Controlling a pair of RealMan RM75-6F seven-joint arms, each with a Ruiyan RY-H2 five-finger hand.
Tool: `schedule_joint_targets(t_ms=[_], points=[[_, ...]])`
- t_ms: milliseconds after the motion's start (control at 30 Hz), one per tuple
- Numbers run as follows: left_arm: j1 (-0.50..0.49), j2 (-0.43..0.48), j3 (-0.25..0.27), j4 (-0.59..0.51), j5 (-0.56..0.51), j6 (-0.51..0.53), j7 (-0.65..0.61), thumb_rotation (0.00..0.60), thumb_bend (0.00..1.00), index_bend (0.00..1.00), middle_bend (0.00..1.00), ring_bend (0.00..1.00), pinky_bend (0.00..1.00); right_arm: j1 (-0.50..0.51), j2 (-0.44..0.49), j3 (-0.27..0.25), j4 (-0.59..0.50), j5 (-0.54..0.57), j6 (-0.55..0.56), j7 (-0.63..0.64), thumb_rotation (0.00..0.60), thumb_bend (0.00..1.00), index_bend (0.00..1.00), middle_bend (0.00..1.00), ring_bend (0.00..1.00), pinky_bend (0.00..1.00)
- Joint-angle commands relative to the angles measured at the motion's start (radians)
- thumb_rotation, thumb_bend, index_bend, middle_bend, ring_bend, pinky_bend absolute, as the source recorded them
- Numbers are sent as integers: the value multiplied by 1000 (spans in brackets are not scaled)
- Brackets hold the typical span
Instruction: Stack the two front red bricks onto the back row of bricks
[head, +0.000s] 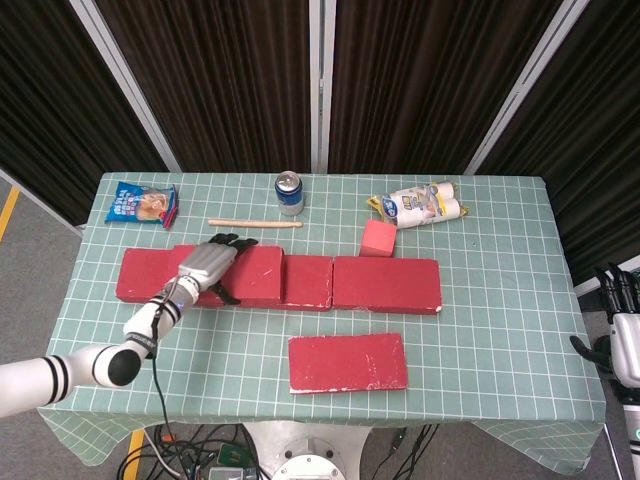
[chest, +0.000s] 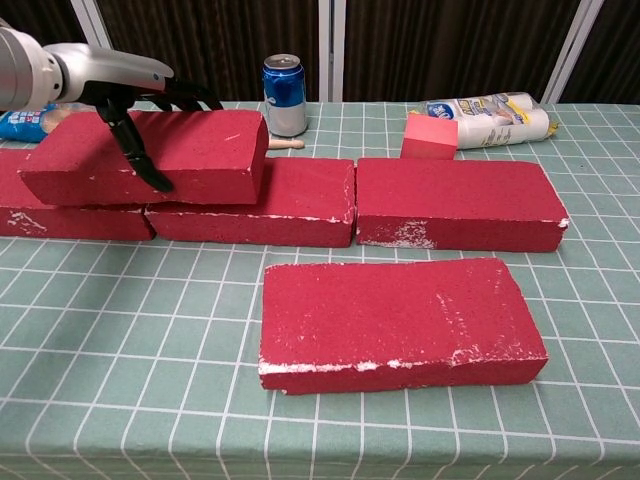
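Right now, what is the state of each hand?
Left hand: grips a red rectangular brick over the back row.
Right hand: holds nothing, fingers apart.

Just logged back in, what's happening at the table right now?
The left hand grips one red brick and holds it on the back row, over the seam between the left and middle bricks. The second front brick lies untouched near the table's front edge. The right hand hangs off to the side, holding nothing.

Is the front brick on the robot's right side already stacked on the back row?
No. That front brick lies flat on the table, apart from the back row; only the left hand holds a brick there.
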Motion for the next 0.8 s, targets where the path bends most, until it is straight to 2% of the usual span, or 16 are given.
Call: schedule_joint_targets(t_ms=[33, 300, 800], points=[[-8, -27, 12, 57, 32, -38, -48, 600, 91, 85, 192, 0, 0, 0, -3, 1, 4, 3, 0, 3, 600, 82, 0, 0, 0, 0], [6, -36, 19, 123, 160, -96, -151, 600, 91, 83, 187, 0, 0, -7, -7, 8, 33, 22, 4, 48, 600, 83, 0, 0, 0, 0], [-3, -9, 22, 145, 273, -124, -252, 600, 92, 82, 187, 0, 0, -20, 7, 8, 21, 3, 34, 55, 600, 83, 0, 0, 0, 0]])
